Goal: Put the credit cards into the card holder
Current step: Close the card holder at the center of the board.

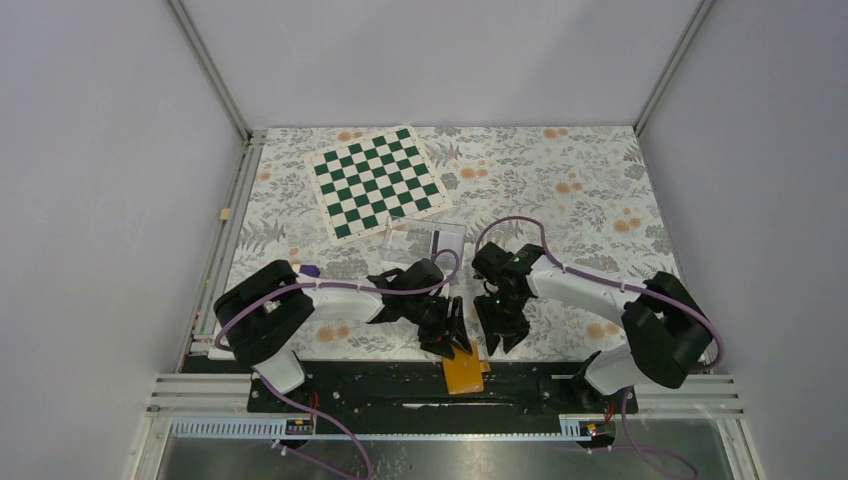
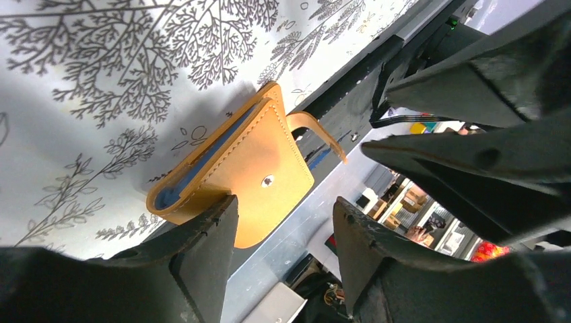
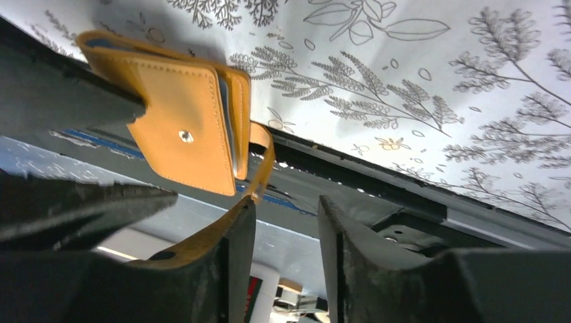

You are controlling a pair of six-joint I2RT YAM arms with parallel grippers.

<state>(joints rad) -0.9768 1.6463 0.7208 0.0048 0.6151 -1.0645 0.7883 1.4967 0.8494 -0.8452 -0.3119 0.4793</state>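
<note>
The card holder [image 1: 465,372] is a small orange folded wallet, light blue inside, lying at the table's near edge and hanging over the black rail. In the left wrist view the card holder [image 2: 259,168] lies just beyond my left gripper [image 2: 286,229], whose jaws stand open; its left fingertip [image 2: 212,225] overlaps the holder's edge. The holder's loose strap [image 3: 264,158] curls down to the left fingertip of my right gripper [image 3: 286,208], which is open with nothing between its jaws. From above, the left gripper [image 1: 452,335] and right gripper [image 1: 500,342] flank the holder. A white credit card is in view in the clear box.
A green-and-white chessboard [image 1: 377,180] lies at the back of the flowered tablecloth. A clear plastic box [image 1: 425,238] stands just behind the two grippers. The black rail [image 1: 380,388] and a metal frame run along the near edge.
</note>
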